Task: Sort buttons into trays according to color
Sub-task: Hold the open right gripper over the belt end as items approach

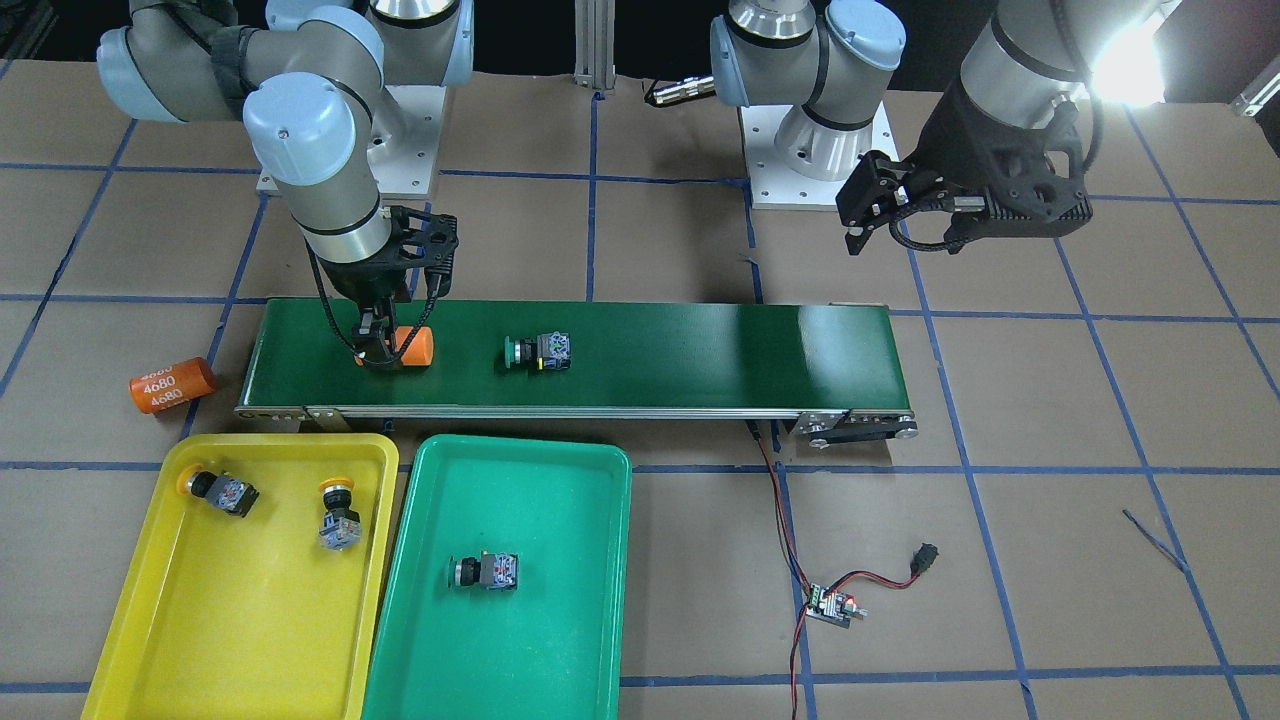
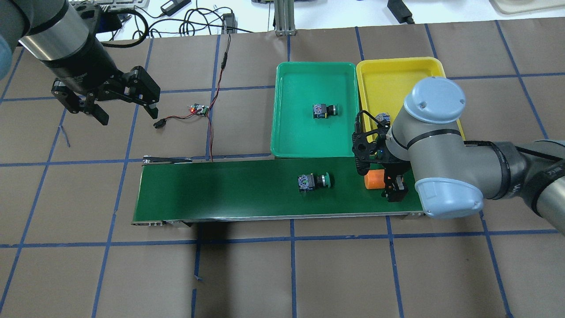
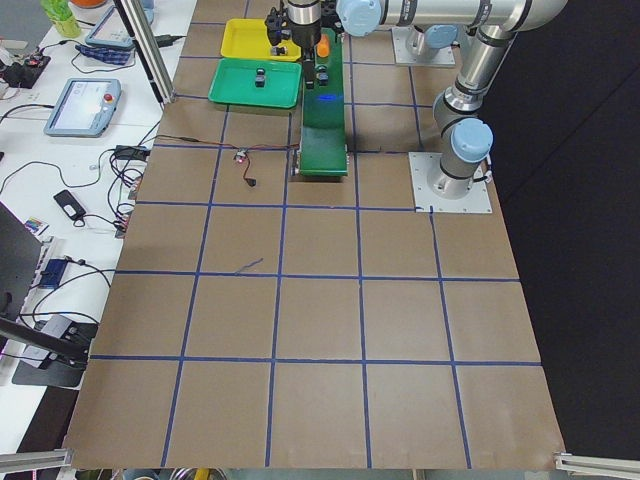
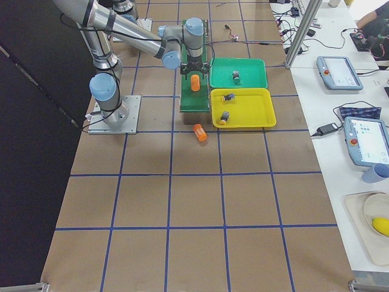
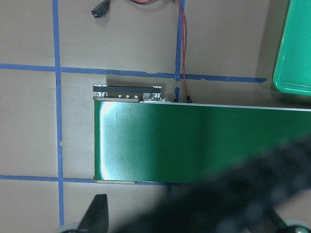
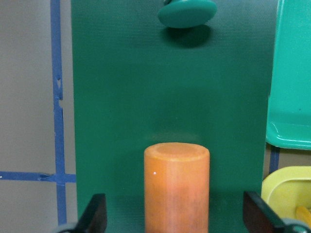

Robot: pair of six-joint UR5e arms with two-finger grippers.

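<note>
While, frontally, green buttons [image 1: 540, 352] [image 1: 485, 572] are lying on the belt [image 1: 700, 350] and in the green tray [image 1: 590, 610], yellow buttons [image 1: 222, 492] [image 1: 338, 515] in the yellow tray [image 1: 150, 620], overhead the left gripper [image 2: 129, 117] is hanging spread, empty. Right wrist: right gripper [image 6: 177, 214] is straddling the orange cylinder [image 6: 177, 184], fingers [image 6: 97, 216] parted, untouching.

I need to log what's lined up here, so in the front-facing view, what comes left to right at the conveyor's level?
Orange cylinder marked 4680 lying on the brown table → plain orange cylinder at the left end of the dark green conveyor belt → green-capped push-button lying mid-belt → bare belt beyond.
</note>
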